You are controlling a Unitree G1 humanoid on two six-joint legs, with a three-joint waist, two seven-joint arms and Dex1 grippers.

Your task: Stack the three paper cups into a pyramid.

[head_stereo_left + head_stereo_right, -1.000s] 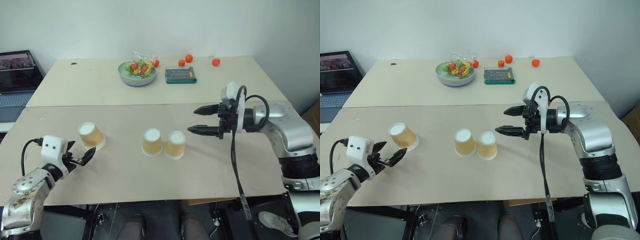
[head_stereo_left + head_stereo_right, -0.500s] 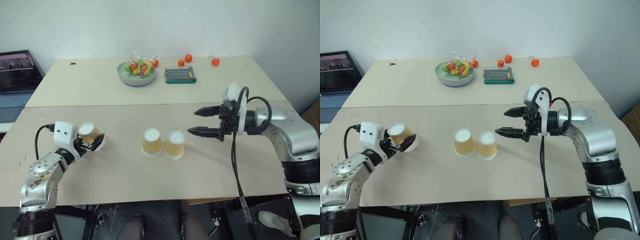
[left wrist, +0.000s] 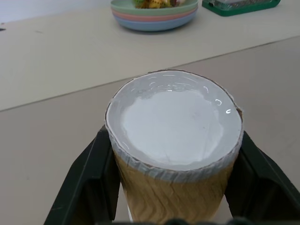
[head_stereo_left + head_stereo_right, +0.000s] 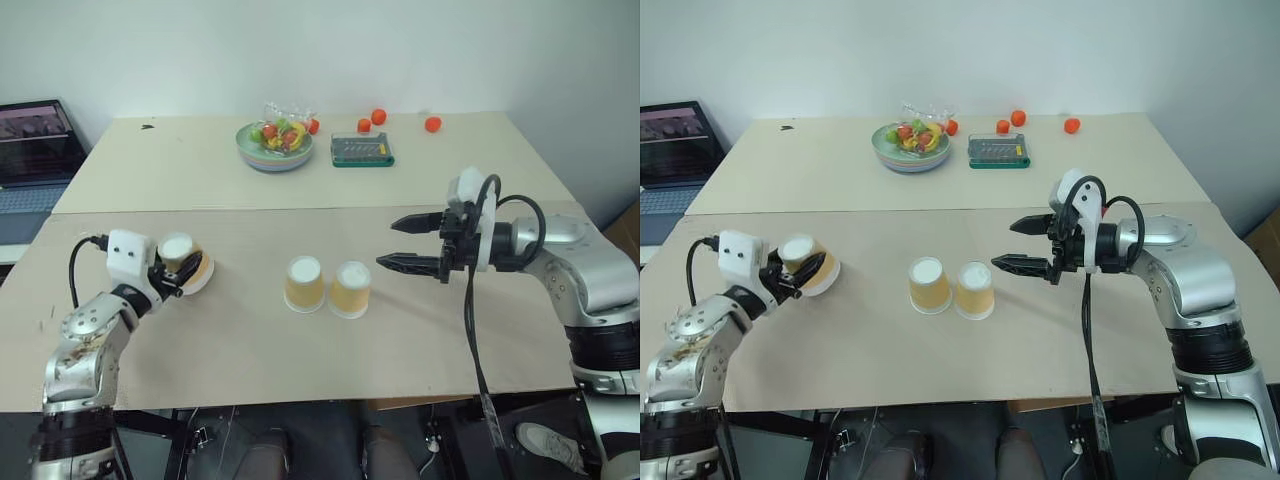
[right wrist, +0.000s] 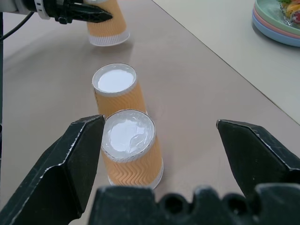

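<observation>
- Table [image 4: 250,350]: near board is bare tan front to back; wide free strip betw. the cup pair and the front edge, and more open surface betw. the pair and the L-side cup. A seam runs across, separating near board from far board.
- L gripper [image 4: 800,277]: clamped on third cup [image 4: 808,266], black fingers [image 3: 91,180] pressed on both sides of its ribbed wall just below the white base. Cup is upside down and tilted; whether its rim is clear of the table or just touching – can't tell from the head views.
- R gripper [image 4: 408,243]: jaws spread wide, holding nothing, pointing toward robot's left, near the pair on its R side but apart from it.
- Two paper cups [image 4: 327,287] stand upside down, side by side mid-table, rims touching or nearly so; nothing on top of them. In R wrist view the nearer cup sits betw. the open fingers [image 5: 65,173], further out along them, no contact.
- Far board, well apart from the cups: bowl [image 4: 274,150] w/ mixed fruit, green tray [image 4: 361,151] just beside it, three small orange fruits [image 4: 378,117] near the back edge.
- Laptop [image 4: 35,135] off the table's L side.
- Nothing lies betw. the held cup and the pair.
</observation>
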